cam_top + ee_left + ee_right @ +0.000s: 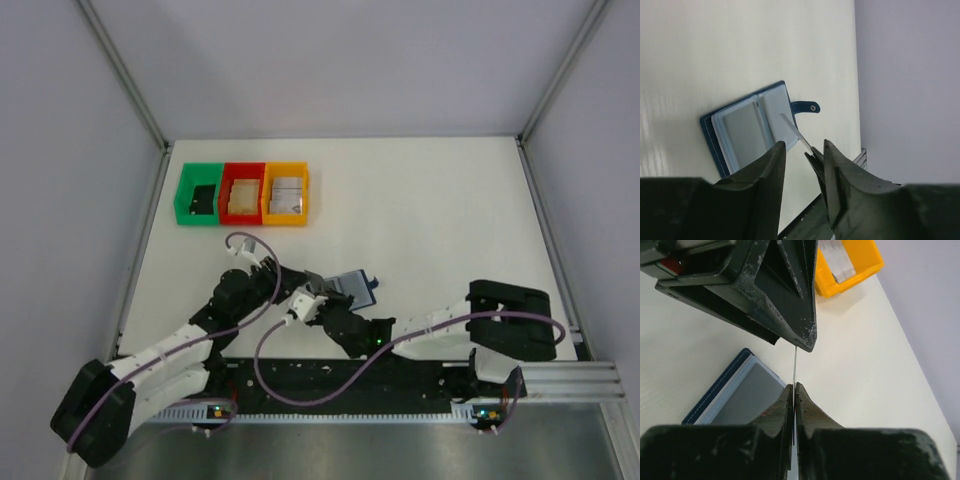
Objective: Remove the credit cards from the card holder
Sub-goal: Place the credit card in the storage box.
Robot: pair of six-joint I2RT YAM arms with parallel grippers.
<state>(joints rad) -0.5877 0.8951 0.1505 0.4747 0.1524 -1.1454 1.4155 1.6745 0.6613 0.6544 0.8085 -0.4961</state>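
The dark blue card holder point(708, 131) lies open on the white table, its dark blue tab point(806, 107) pointing right; in the top view the holder point(350, 287) sits in front of both arms. A grey face shows in its left panel point(742, 134). One thin credit card point(795, 365) stands edge-on above the table, and my right gripper point(794, 386) is shut on its lower edge. The same card point(794, 130) runs between the fingers of my left gripper point(802, 146), whose jaws stand apart and do not pinch it.
Green point(198, 196), red point(241, 193) and orange point(287, 193) bins stand in a row at the back left, each holding flat items. The orange bin point(855, 262) also shows behind the left gripper in the right wrist view. Grey walls close in the table.
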